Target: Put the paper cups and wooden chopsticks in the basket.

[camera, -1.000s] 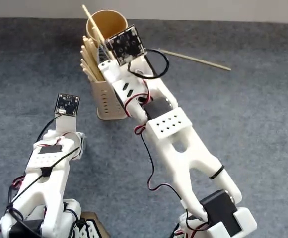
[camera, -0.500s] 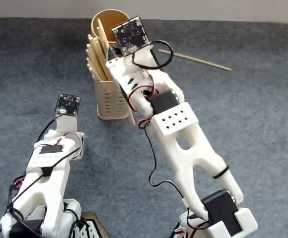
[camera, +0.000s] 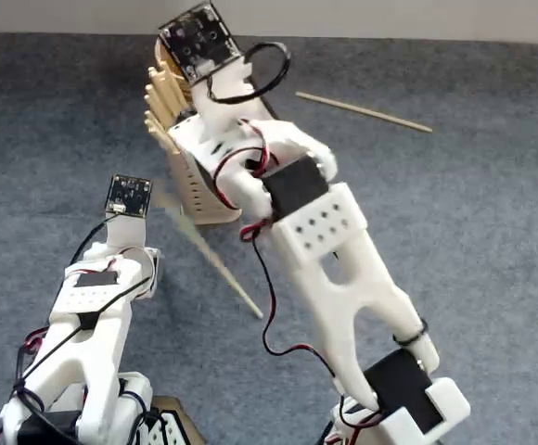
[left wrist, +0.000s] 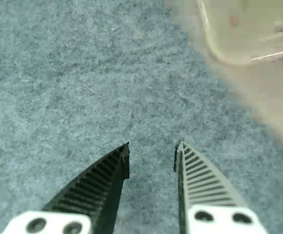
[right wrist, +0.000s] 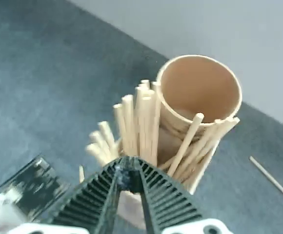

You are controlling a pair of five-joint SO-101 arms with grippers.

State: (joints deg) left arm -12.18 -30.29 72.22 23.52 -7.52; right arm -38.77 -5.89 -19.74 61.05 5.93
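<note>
We judge the loose chopstick [camera: 364, 110] light, stiff and slippery, best pinched mid-length. It lies on the carpet [camera: 473, 213], well apart from the basket [camera: 193, 190]. A second chopstick [camera: 215, 267] slants beside the basket, and the paper cup [right wrist: 200, 92] sits inside. The right tool [right wrist: 128, 174] hangs clenched and empty above the basket's mouth; the left tool [left wrist: 151, 148] is released.

I see my right gripper [right wrist: 128, 176] with its tips pressed together, just above the chopsticks [right wrist: 142, 122] standing beside the paper cup [right wrist: 200, 90]. A loose chopstick [right wrist: 273, 181] lies on the carpet [right wrist: 44, 73].
</note>
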